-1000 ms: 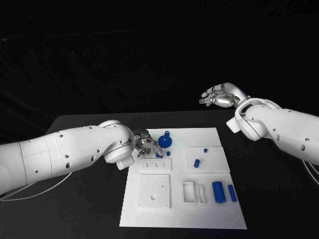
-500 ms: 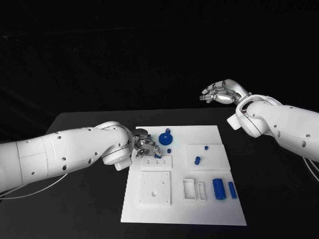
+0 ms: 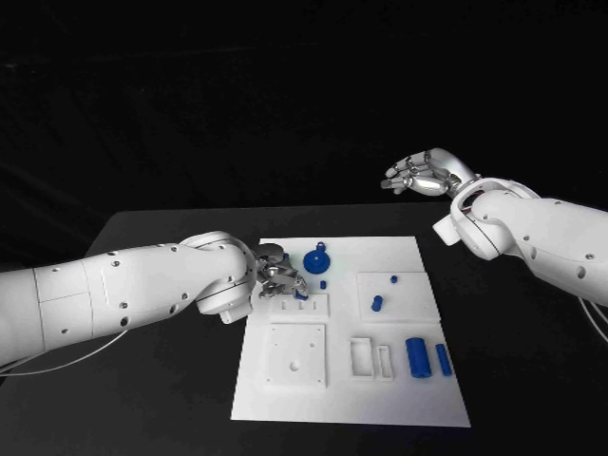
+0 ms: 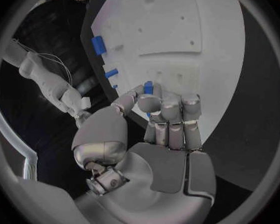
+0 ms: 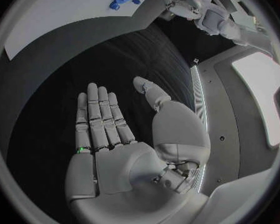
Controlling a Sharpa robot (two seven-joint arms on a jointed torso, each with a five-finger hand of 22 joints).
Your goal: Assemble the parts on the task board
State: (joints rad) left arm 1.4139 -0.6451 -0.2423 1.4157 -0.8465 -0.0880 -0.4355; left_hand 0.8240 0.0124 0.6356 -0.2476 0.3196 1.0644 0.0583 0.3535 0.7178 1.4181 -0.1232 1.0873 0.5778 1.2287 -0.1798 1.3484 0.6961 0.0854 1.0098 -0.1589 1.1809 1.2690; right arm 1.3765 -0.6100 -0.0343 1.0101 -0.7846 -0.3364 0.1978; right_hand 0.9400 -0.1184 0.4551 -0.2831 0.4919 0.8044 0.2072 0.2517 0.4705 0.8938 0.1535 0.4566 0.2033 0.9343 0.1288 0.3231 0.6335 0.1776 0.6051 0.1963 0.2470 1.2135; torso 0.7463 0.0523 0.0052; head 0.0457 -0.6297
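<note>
Left hand (image 3: pixel 279 275) pinches a small blue peg (image 4: pixel 148 87) right above the task board (image 3: pixel 387 408); right hand (image 3: pixel 421 174), released, hovers well away.

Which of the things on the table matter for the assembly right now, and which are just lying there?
In play:
- task board
- small blue part, pinched in the left hand
- blue round part

Lying by:
- two blue cylinders
- small blue pegs
- right hand, raised off the board, holding nothing
</note>
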